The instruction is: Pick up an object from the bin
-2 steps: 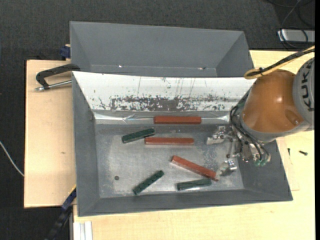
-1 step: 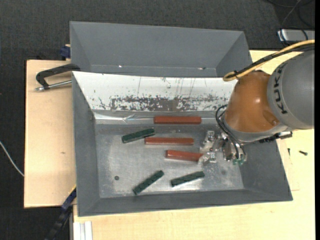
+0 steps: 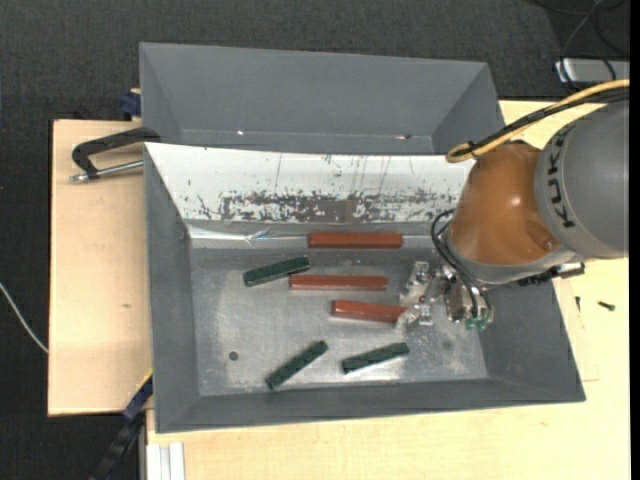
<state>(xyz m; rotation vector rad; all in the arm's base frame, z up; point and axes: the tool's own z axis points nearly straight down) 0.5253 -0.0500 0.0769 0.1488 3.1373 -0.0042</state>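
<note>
My gripper [image 3: 420,303] is low in the right part of the bin, right at the right end of a red-brown flat bar [image 3: 362,312] that lies across the bin floor. Whether it touches the bar I cannot tell. Just in front of it lies a dark green bar [image 3: 375,358], slightly slanted. A second red-brown bar [image 3: 338,282] lies parallel, just behind the first one.
A third red-brown bar [image 3: 355,239] lies along the back wall. One dark green bar [image 3: 277,271] rests left of centre, another [image 3: 296,364] lies slanted near the front wall. The arm's orange cover hangs over the bin's right side.
</note>
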